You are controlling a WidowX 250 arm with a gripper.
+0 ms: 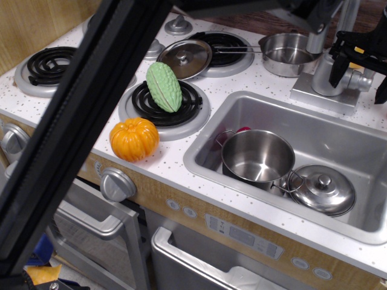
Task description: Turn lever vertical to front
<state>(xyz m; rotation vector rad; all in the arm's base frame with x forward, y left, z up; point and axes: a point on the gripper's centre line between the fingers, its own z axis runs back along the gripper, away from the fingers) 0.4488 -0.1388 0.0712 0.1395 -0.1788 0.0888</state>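
The lever (361,80) is sitting at the upper right of the frame, a stubby grey handle sticking out sideways to the right from the faucet column (329,72), just above the faucet base plate (323,96) behind the sink (338,130). The pincer (361,55) is hanging right over it, black fingers (339,62) straddling the handle, one toward the column and the other at the frame edge; it's reading as spread, not pinching, and I can't tell if either pad is touching yet. Judging the step: we're lining up for the push or grab, the lever isn't turned. To do it well I'd be seating low enough to catch the handle near its tip for leverage, then sweeping in an arc around the column axis toward the front, not a straight shove, so the finger isn't slipping off the short stub. Keeping clear of the small saucepan (287,53) left of the column. Further out: pot (257,158) and lid (322,190) in the sink, green gourd (164,86) on a burner, orange pumpkin (134,139) on the counter (199,163), all out of the way.
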